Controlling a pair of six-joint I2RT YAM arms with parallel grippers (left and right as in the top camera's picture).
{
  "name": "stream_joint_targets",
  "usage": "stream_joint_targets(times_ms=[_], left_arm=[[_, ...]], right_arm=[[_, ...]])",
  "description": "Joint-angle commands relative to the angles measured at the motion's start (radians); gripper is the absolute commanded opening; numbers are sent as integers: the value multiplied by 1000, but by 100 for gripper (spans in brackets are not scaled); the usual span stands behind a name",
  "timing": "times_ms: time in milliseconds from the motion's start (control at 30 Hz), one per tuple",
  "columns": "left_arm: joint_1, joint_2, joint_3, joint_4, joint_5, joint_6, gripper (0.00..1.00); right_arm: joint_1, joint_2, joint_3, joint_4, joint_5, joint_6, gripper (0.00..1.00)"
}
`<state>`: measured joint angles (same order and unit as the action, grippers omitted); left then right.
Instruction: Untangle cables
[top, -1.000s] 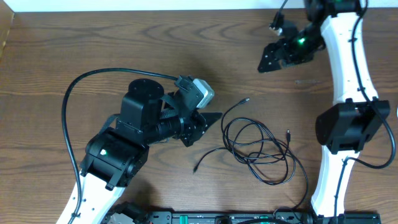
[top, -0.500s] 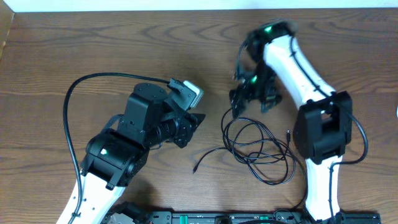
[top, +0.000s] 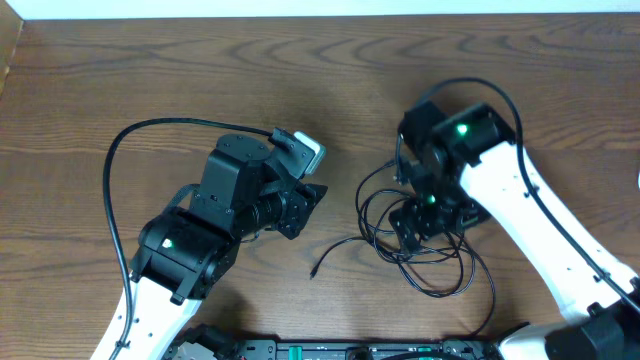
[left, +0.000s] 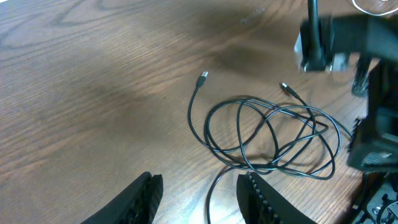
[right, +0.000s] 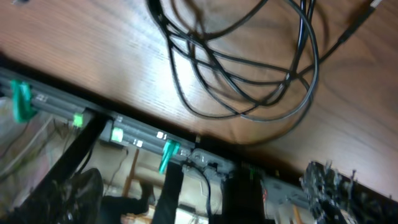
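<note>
left gripper (left: 199, 196) fingers (left: 144, 198) partly open, holding nothing, just short of the cables (left: 267, 140), right gripper (top: 428, 215) spread wide, directly over the loose coil, contact with strands unclear, cables lying tangled on table (top: 200, 60) between both arms

The left arm (top: 150, 305) and right arm (top: 545, 235) are white with black joints. Each has a small green light (top: 167, 243). A thick black cable (top: 108, 175) loops off the left arm. The left gripper (left: 199, 178) has black fingers (left: 258, 198) with little ridges.
</note>
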<state>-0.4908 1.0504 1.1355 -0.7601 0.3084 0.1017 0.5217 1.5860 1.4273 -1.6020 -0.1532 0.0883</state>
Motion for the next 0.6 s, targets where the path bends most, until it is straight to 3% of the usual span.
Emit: stream_joint_targets(times_ms=[0, 133, 400, 433, 467, 533, 567], left_arm=[[5, 2, -2, -3, -7, 2, 44], [5, 2, -2, -2, -7, 3, 44], [5, 2, -2, -2, -7, 2, 45], [5, 2, -2, -2, -7, 2, 45], [5, 2, -2, -2, -7, 2, 45], [5, 2, -2, -2, -7, 2, 45], [5, 2, -2, -2, -7, 2, 45]], right_arm=[[11, -45, -130, 65, 12, 26, 99], [10, -77, -293, 204, 11, -4, 99], [10, -76, -456, 449, -24, 0, 99], [10, -76, -479, 483, -26, 0, 96], [10, -76, -500, 511, -31, 5, 85], [10, -76, -545, 572, -55, 24, 48], [10, -76, -568, 600, -65, 42, 35]])
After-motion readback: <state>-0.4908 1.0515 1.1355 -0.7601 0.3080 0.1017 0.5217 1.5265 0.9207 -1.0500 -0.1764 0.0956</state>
